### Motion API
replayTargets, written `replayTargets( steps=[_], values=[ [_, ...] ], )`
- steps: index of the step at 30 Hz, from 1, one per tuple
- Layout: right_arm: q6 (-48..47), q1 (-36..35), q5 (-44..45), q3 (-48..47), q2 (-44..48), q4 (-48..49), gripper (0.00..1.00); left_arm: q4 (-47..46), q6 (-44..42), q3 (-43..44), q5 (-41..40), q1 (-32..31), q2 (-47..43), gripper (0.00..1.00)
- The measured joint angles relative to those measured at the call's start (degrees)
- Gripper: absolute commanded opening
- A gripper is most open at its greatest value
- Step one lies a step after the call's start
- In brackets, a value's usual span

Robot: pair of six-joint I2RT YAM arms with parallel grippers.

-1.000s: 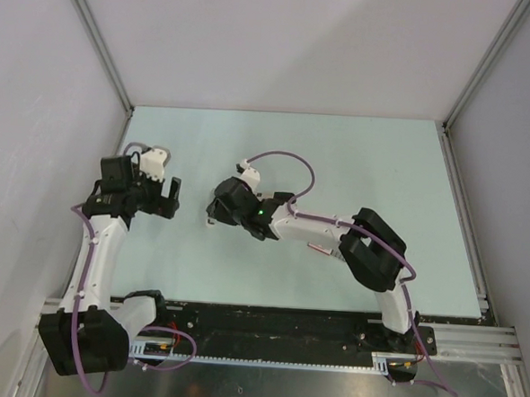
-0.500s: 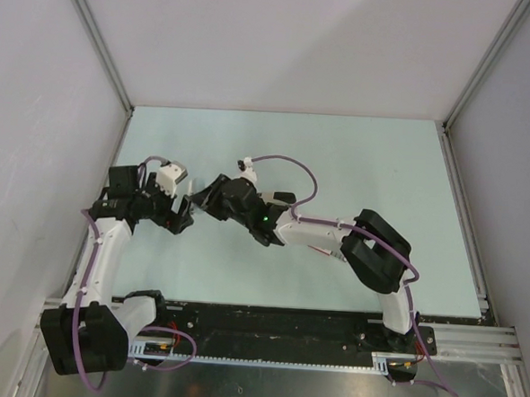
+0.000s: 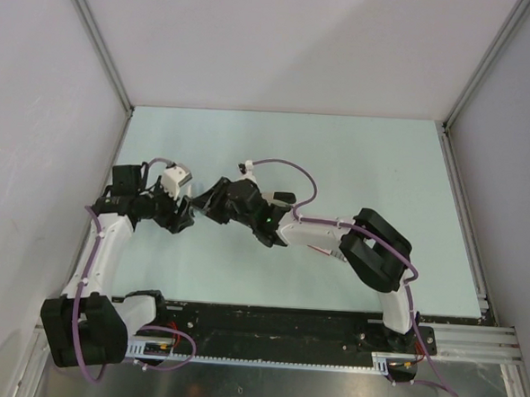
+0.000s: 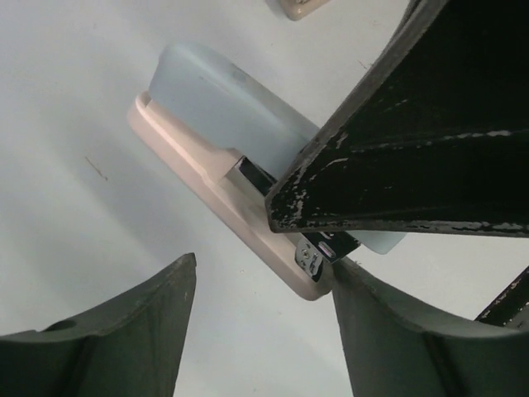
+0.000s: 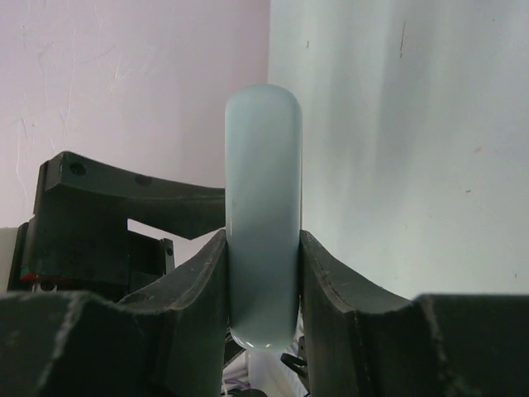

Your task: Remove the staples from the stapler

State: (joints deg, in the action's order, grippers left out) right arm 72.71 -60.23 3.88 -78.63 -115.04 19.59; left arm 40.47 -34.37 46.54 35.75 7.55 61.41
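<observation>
The stapler (image 5: 263, 223) has a pale blue top and a beige base, with a black and silvery metal part at its rear end (image 4: 318, 252). My right gripper (image 5: 263, 273) is shut on its sides and holds it above the table; one of its dark fingers (image 4: 413, 165) crosses the left wrist view. My left gripper (image 4: 263, 273) is open, and the stapler's rear end sits just in front of it, close against the right finger (image 4: 413, 331). In the top view the two grippers meet (image 3: 197, 211) and hide the stapler. No staples show.
A flat pinkish-red and white box (image 3: 320, 250) lies on the pale green table (image 3: 357, 159), mostly under the right arm. A small beige object (image 4: 297, 7) shows at the top edge of the left wrist view. Grey walls enclose the table on three sides.
My left gripper has moved right, up to the right gripper. The right gripper has shifted slightly left with the stapler. The gap between the two has closed.
</observation>
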Motion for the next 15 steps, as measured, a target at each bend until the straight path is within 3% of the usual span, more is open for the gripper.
replayTargets(
  steps=[4, 5, 8, 15],
  values=[
    [0.46, 0.11, -0.59, 0.9, 0.0, 1.14, 0.0, 0.87, -1.09, 0.0, 0.94, -0.31, -0.02, 0.21],
    [0.61, 0.17, -0.74, 1.03, 0.0, 1.31, 0.0, 1.01, -1.4, 0.0, 1.22, -0.35, -0.02, 0.15],
    [0.87, 0.42, -1.66, 1.33, 0.0, 1.66, 0.0, 0.37, -1.97, 0.0, 1.27, -0.28, -0.04, 0.08],
    [0.79, 0.48, -3.23, 1.62, 0.0, 2.21, 0.0, 0.5, -2.08, 0.0, 0.61, -0.09, -0.48, 0.06]
  ],
)
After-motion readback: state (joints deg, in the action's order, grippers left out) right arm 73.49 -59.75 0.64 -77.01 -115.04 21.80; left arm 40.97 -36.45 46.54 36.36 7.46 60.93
